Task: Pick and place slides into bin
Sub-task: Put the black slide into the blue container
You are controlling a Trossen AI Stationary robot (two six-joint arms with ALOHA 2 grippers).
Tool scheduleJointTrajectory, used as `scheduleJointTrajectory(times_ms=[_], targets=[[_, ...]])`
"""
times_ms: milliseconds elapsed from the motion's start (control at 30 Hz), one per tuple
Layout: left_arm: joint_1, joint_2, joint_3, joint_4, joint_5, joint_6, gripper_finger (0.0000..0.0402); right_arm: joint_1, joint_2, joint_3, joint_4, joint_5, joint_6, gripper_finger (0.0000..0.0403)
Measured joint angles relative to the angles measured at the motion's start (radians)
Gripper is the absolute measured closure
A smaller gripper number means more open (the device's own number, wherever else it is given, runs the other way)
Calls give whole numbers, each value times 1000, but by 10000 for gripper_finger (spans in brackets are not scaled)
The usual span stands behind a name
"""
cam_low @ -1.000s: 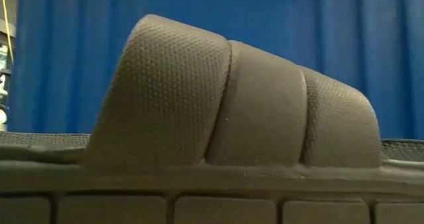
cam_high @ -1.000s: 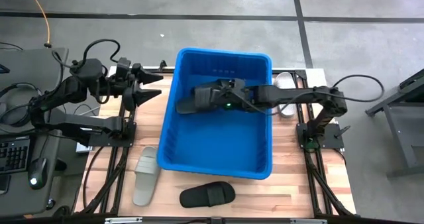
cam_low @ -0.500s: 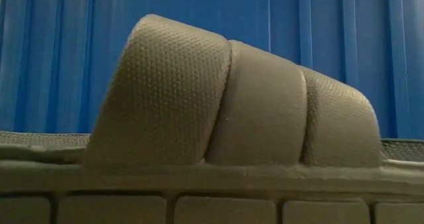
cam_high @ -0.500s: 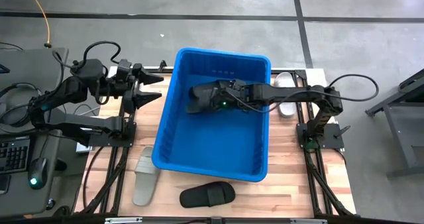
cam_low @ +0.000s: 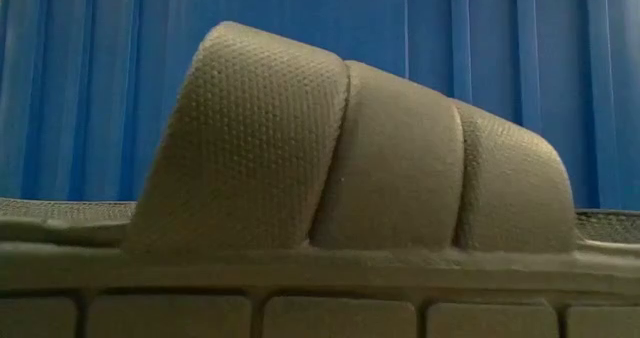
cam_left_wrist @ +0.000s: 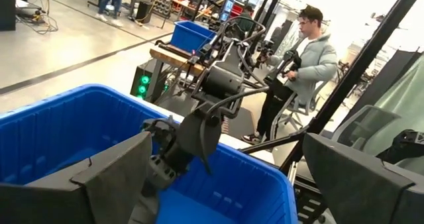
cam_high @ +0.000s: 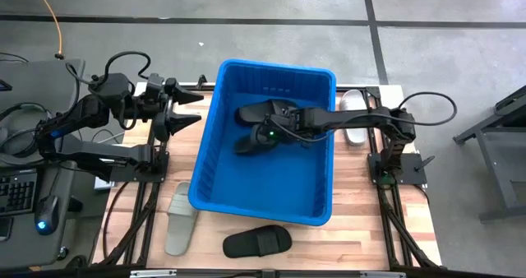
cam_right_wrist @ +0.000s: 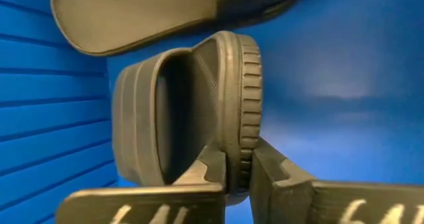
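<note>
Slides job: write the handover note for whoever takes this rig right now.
Right gripper: inside the large bright-blue plastic bin, shut on a black rubber slide by its sole edge; not released yet.
Left gripper: open, waiting beside the bin's left wall, holding nothing.
Done: a second black slide already lies in the bin, next to the held one.
Left: a black slide on the wooden table in front of the bin, a light grey slide at its front left corner, a white slide on the right.
</note>
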Motion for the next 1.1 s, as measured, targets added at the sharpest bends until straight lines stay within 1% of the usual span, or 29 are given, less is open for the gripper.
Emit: scheduleJointTrajectory(times_ms=[100, 300, 433, 567, 733, 867, 967, 1100], targets=[[0, 0, 0, 0, 4, 1, 23, 0, 14, 1, 3, 9, 1, 401], [0, 0, 0, 0, 5, 1, 23, -15, 33, 0, -64, -67, -5, 399], [0, 0, 0, 0, 14, 1, 23, -19, 30, 0, -78, -83, -21, 398], [0, 0, 0, 0, 20, 1, 23, -35, 31, 0, -108, -134, -33, 377], [0, 0, 0, 0, 31, 1, 23, -45, 31, 0, -170, -153, -39, 363], [0, 0, 0, 0, 58, 1, 23, -50, 30, 0, -152, -162, -77, 364], [0, 0, 0, 0, 75, 1, 23, -50, 30, 0, -135, -163, -55, 367], [0, 0, 0, 0, 76, 18, 23, -49, 30, 0, -133, -160, -83, 394]])
